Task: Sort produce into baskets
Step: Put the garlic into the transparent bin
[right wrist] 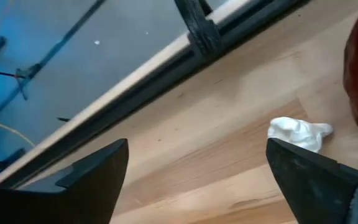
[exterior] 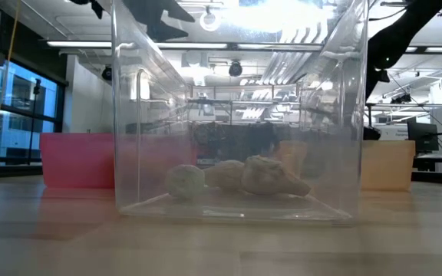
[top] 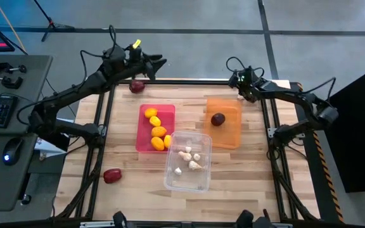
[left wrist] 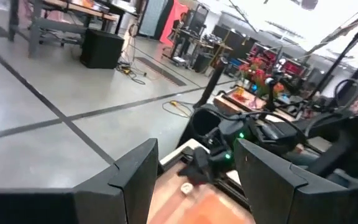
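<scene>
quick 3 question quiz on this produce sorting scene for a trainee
1. Which bin holds the garlic bulbs? A pink, B orange, C clear.
2. True or false: every beet is already in a bin.
3. Fill in: the lemons lie in the ___ bin.
Key: 1 C, the clear bin. 2 False: one sits in the orange bin, but the far beet and the near beet lie on the table. 3 pink, the pink bin.

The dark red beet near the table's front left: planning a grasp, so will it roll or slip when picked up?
The beet looks round and lies on bare wood, so a nudge would probably roll it. Its skin seems smooth, so it may slip from narrow fingers.
</scene>
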